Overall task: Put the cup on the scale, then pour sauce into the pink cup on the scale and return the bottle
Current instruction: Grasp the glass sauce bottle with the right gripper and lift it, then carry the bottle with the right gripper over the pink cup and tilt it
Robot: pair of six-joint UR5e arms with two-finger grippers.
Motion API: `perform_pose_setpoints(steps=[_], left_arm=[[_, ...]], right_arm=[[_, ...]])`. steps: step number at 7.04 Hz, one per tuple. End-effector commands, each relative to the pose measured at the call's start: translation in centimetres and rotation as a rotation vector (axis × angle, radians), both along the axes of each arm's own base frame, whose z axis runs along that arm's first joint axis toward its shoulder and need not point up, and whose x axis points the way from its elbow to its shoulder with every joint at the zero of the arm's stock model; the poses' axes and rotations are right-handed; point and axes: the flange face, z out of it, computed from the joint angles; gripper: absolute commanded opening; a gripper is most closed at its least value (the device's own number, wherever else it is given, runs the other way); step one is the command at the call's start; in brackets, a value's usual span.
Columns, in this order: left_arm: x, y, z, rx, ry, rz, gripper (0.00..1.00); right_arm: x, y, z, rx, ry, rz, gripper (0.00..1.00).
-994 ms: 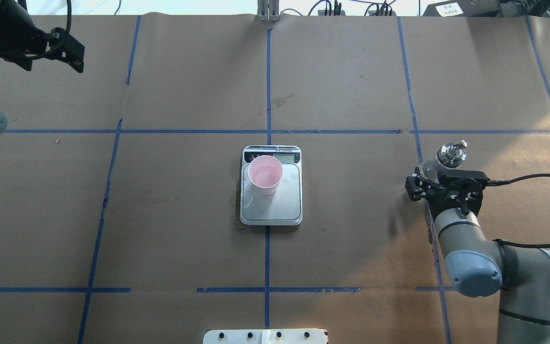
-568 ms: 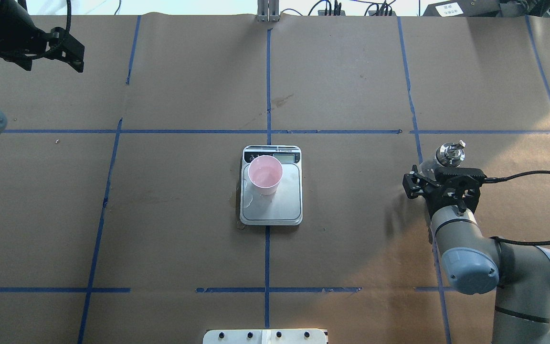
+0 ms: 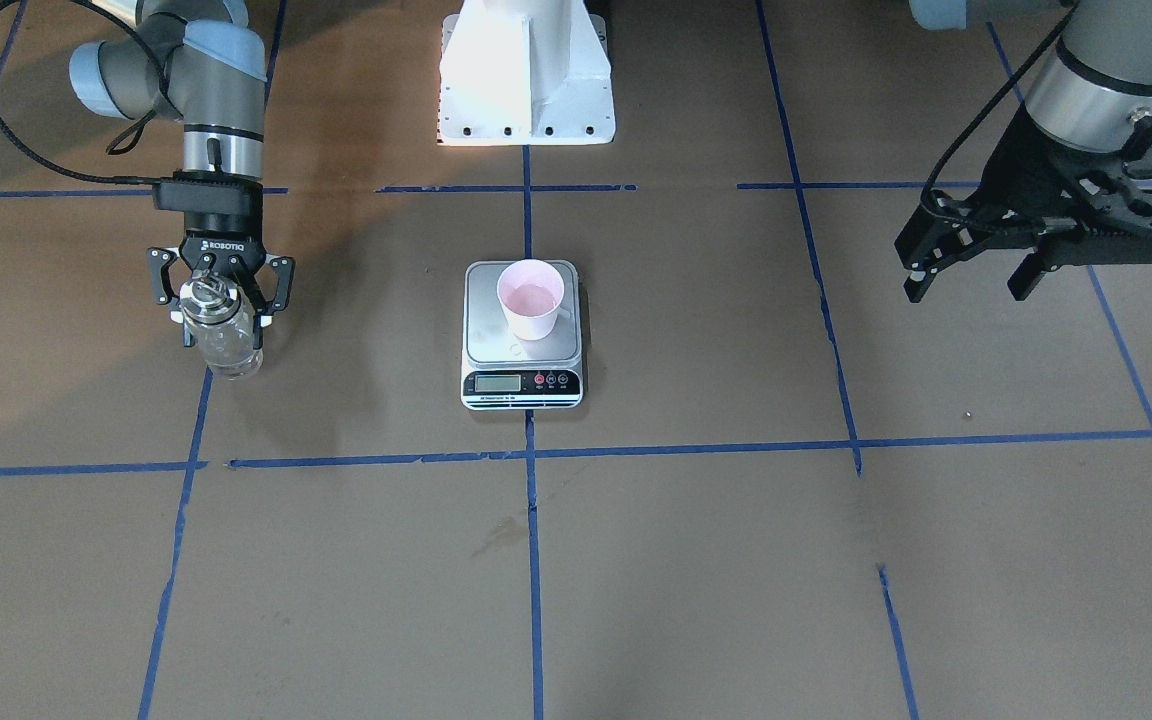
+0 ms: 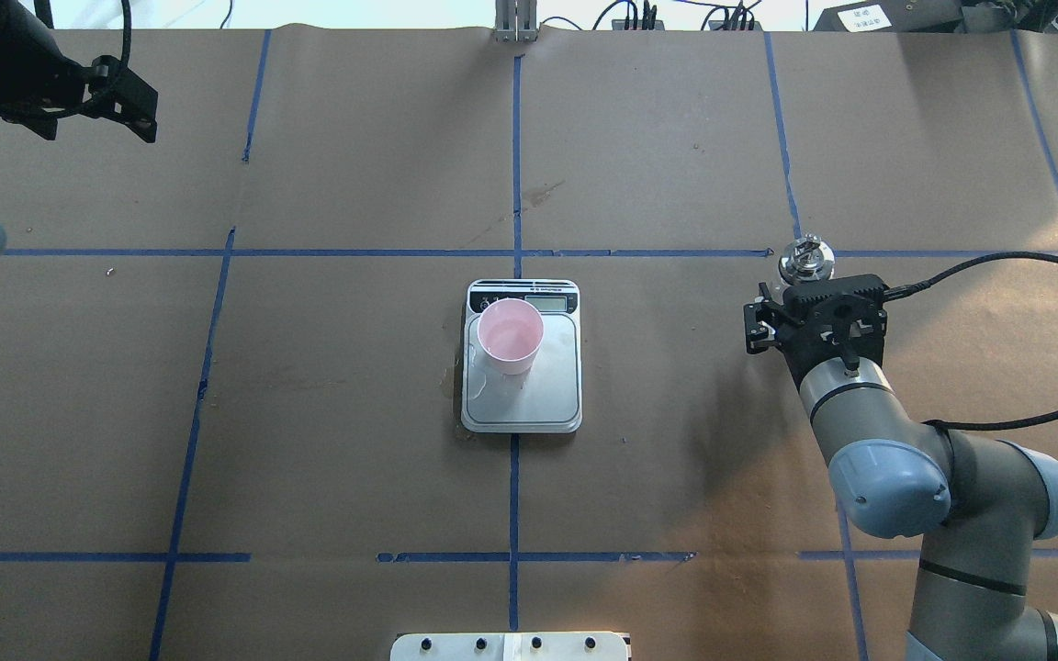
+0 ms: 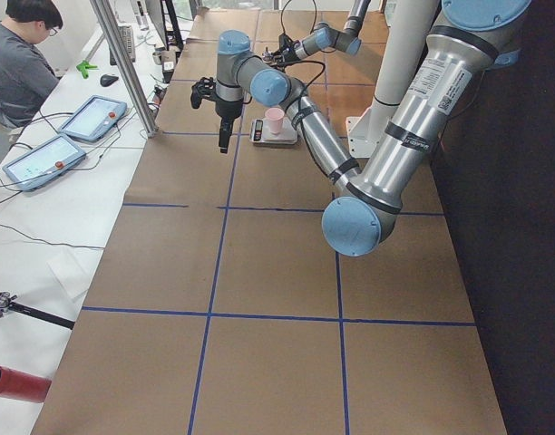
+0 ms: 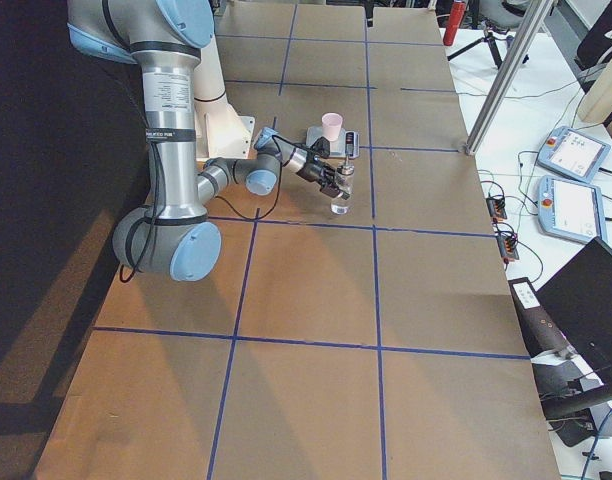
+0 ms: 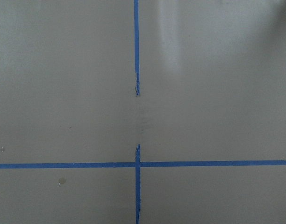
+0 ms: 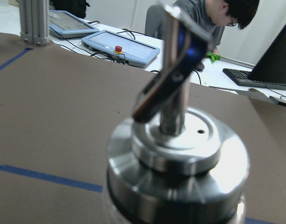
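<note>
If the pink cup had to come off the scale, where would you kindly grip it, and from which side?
Across its upper wall, from the robot's left: the cup stands upright, handleless, seemingly empty, toward the scale's left edge, and the left gripper is open and free.

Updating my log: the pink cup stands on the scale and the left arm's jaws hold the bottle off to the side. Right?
Not quite: the right gripper holds the bottle, as the exterior front-facing view shows; the left gripper is open and empty. The cup does stand on the scale.
</note>
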Motion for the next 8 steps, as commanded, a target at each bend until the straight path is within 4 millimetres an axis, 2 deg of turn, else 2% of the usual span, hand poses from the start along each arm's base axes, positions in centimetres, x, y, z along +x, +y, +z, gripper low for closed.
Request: perform_pose_setpoints(steps=[1,2,4,5,6,7,8], left_arm=[[-0.6,0.8,2.7,0.017,-0.033,0.052,1.0],[-2.6,0.5,4.5,0.074,-0.071,0.111,1.0],[-10.5,0.0,10.8,0.209,-0.187,0.269,1.0],[-14.3,-0.4,16.3,0.264,-0.251,0.408,1.0],[-18.7,-1.3,21.1,0.245,-0.273,0.435,1.0],[-19.8,-0.2,24.6,0.23,-0.268,0.431,1.0],[-19.8,0.0,28.2,0.279,-0.262,0.423,1.0]], right_arm=[[1.5,-0.4,-3.4,0.067,0.127,-0.095,0.0],[1.3,-0.6,-5.2,0.122,0.197,-0.139,0.0],[0.5,-0.9,-8.5,0.259,0.394,-0.173,0.0],[-1.3,-0.4,-10.2,0.271,0.469,-0.171,0.0],[-4.0,1.5,-11.8,0.292,0.58,-0.169,0.0],[-6.1,2.6,-13.6,0.316,0.725,-0.169,0.0],[-7.8,3.7,-14.1,0.328,0.792,-0.18,0.0]])
